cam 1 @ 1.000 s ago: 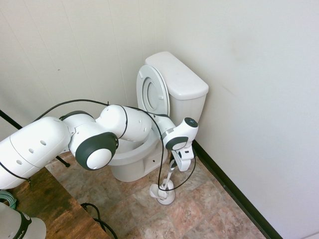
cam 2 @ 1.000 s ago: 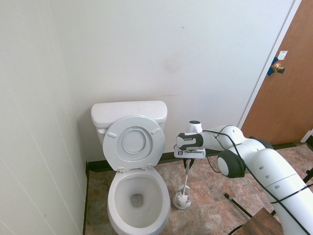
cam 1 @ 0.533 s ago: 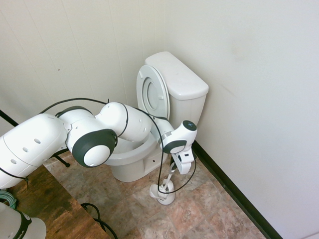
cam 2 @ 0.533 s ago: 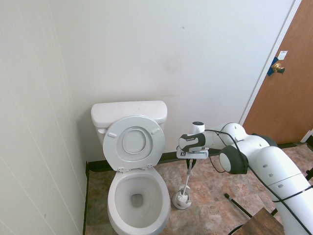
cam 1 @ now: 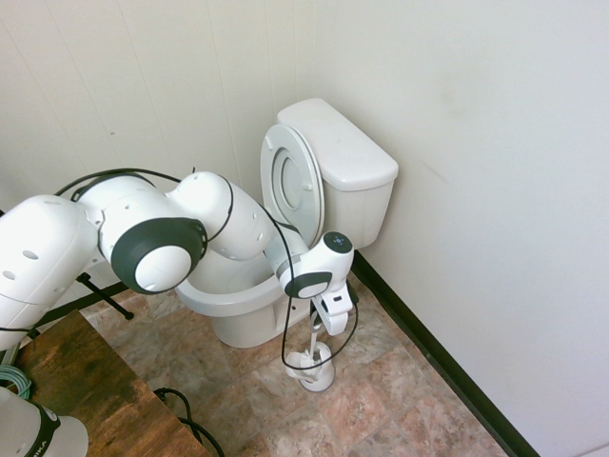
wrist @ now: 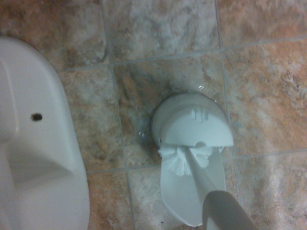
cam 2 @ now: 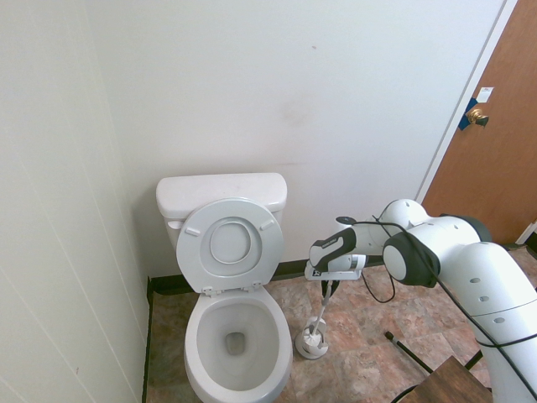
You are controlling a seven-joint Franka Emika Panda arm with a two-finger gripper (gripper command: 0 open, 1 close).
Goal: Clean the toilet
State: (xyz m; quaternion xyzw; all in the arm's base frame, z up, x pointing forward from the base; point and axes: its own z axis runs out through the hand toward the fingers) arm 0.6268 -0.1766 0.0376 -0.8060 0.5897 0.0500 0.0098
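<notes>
We saw the toilet [cam 2: 226, 277] standing in the corner of the room, at lower centre-left of the second exterior view and at centre of the first. It was glossy white ceramic, with a boxy tank [cam 2: 221, 194] against the back wall and its flat lid on top. The seat and lid [cam 2: 231, 245] were raised together, leaning back on the tank, so the round ring faced forward. Below them the oval bowl [cam 2: 237, 336] lay open, with a dark drain hole at its bottom. In the wrist view, a smooth white side of the base [wrist: 38, 143] filled the left edge, with one small dark hole in it.

Just beside the bowl, on the mottled brown tile floor [cam 2: 369, 336], stood a small white brush holder [cam 2: 311, 342]. The toilet brush [cam 2: 323, 304] rose from it with its thin handle tilted. Our hand [cam 2: 331, 281] pointed down over it, fingers closed around the top of that handle.
</notes>
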